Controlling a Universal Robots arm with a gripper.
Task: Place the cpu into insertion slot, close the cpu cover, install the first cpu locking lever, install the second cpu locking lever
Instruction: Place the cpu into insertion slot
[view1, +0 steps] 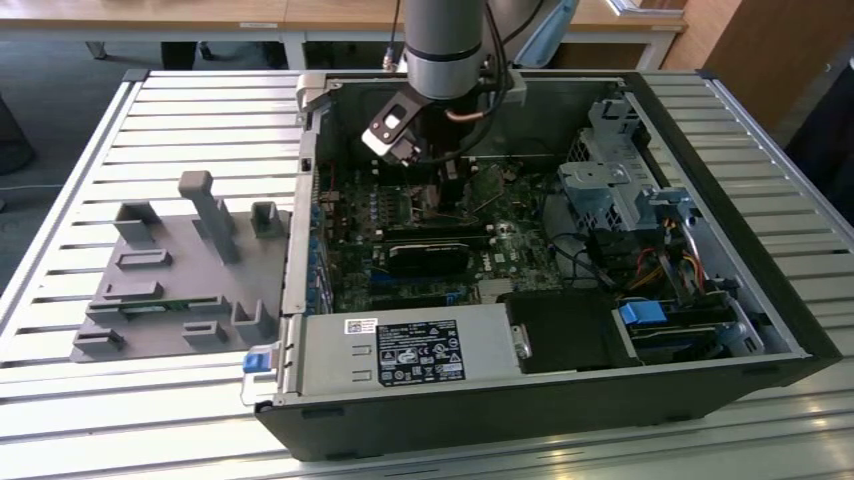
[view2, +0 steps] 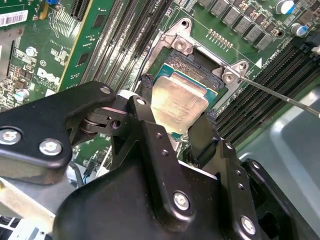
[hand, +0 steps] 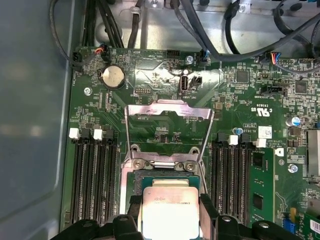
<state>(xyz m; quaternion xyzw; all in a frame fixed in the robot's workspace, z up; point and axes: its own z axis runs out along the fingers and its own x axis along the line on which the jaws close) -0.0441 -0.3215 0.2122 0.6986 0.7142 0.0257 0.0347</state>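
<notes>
Jaws are closed to chip width, pinching the cpu (view2: 177, 102) by two opposite edges directly over the insertion slot (view2: 194, 60), toward the motherboard's (hand: 90, 115) far edge. Placing looks like the step in hand. Seating it calls for keeping the chip level and square to the rim. It is a flat, pale silvery-beige square. The cpu cover (hand: 150, 110) lies swung open beyond.
</notes>
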